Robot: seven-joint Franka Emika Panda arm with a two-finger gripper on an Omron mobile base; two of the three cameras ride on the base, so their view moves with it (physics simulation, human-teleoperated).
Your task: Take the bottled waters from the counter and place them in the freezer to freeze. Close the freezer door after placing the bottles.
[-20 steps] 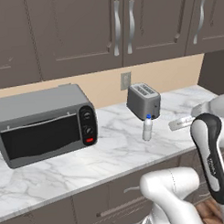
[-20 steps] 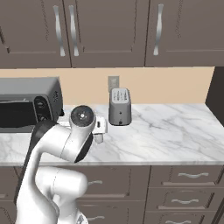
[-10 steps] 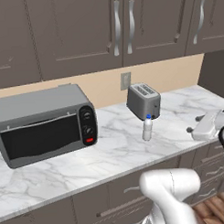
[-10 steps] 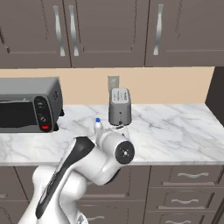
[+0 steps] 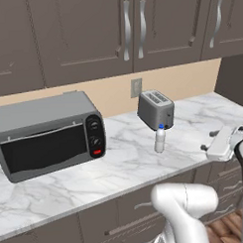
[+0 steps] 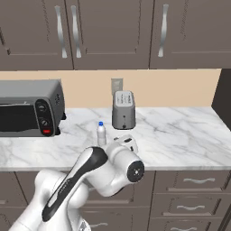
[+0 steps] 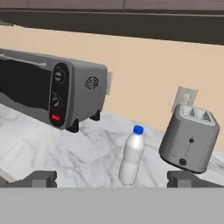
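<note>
One bottle [image 7: 132, 155] stands by the toaster [image 7: 189, 138]; my claw [image 7: 111, 179], spread empty, could tip it.

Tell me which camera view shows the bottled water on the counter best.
The hand view: the bottled water stands close and whole, blue cap to base, beside the toaster. The left base view shows it small and distant; in the right base view the arm hides its base.

From my feed, dark brown upper cabinets [image 5: 90, 35] at 12 o'clock, tan backsplash wall [image 6: 180, 88] below with an outlet [image 5: 136, 87], wood floor [image 5: 224, 234] at 5.
</note>
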